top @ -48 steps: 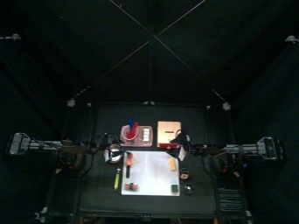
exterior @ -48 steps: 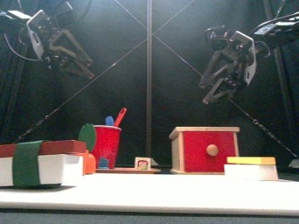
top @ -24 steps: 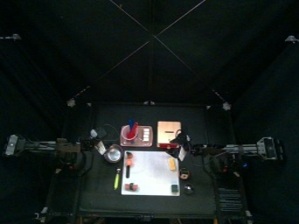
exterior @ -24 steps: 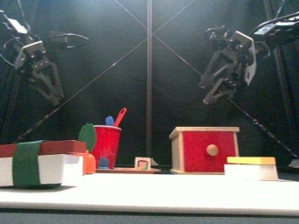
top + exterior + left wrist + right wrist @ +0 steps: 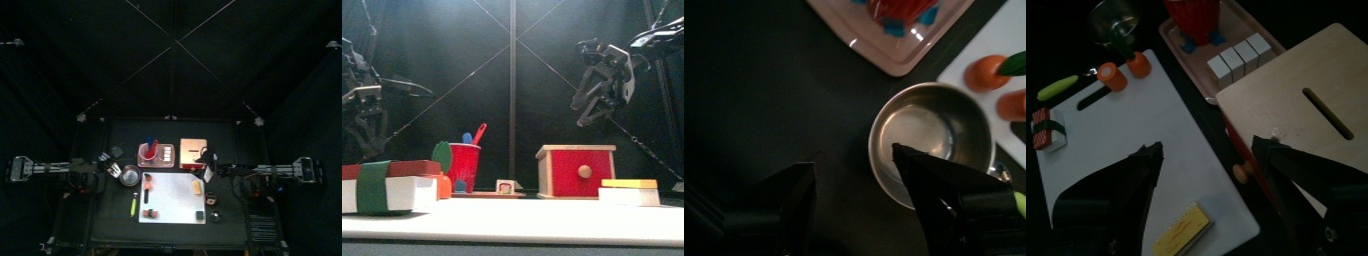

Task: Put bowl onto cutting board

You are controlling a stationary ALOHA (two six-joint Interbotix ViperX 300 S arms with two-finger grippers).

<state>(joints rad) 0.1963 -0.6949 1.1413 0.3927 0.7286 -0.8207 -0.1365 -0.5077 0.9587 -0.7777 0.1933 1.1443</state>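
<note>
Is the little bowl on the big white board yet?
Not yet. The bowl sits on the dark table beside the cutting board, not on it. The left gripper hangs open right over the bowl, one jaw over its rim, but hasn't grabbed it. Gripping, lifting and setting it on the board are left. The right gripper waits above the board.

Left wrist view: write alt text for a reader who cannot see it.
The open left gripper hangs over a small metallic bowl on the dark table, beside the white cutting board. A pinkish tray lies beyond.
</note>
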